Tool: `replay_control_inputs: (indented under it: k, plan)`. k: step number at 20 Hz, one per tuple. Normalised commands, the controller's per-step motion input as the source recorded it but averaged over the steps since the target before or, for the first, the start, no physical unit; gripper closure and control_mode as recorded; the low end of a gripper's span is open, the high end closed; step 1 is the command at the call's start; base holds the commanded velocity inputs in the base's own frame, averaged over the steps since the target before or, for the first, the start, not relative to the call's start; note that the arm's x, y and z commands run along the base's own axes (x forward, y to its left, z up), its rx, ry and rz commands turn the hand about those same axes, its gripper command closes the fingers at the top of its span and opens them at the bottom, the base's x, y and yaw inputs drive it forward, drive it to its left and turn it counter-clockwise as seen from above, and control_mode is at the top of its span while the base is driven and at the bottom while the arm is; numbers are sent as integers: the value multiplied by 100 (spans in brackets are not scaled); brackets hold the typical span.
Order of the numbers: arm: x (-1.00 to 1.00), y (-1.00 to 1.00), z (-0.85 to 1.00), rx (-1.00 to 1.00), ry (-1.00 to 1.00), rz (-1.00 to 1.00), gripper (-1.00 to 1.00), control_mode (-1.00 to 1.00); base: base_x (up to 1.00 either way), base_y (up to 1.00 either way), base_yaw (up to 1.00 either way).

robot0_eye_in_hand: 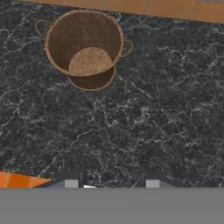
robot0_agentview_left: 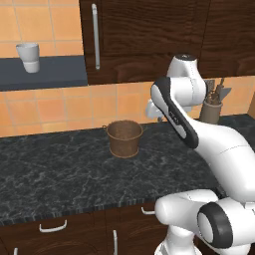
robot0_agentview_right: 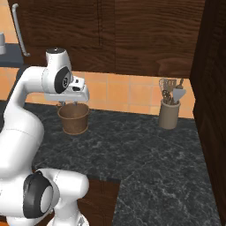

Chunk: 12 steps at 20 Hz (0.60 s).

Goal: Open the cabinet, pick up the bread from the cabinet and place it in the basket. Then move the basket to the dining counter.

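The basket (robot0_agentview_left: pixel 124 138) stands upright on the black speckled surface (robot0_agentview_left: pixel 60 174), near the tiled back wall, and its inside looks bare down to the woven bottom (robot0_eye_in_hand: pixel 90 61). The claw (robot0_agentview_right: pixel 73 104) hangs just above the basket's rim from the right base view; from the hand camera the basket sits off toward the upper left and the two finger tips (robot0_eye_in_hand: pixel 71 183) barely rise at the bottom edge with dark stone between them. They stand apart with nothing visible in the gap, though I cannot tell how wide the claw is. Above the surface the cabinet (robot0_agentview_left: pixel 144 35) has its door flat and closed, the long silver handle (robot0_agentview_left: pixel 95 36) upright. The bread is not anywhere I can see. A utensil jar (robot0_agentview_right: pixel 169 113) stands well to the right, and a pale cup (robot0_agentview_left: pixel 29 57) rests on a grey shelf (robot0_agentview_left: pixel 45 73).
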Motion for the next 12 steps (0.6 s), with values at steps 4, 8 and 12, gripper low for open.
replay_control_inputs:
  k: [4, 8, 12]
  plan:
    - [0, 4, 0, 0, 0, 0, -100, -100, 0, 0, 0]
    - [-7, 38, 29, -11, -19, 0, -100, -100, 0, 0, 0]
    - [-10, 53, 99, -12, -54, -8, -100, -100, 0, 0, 0]
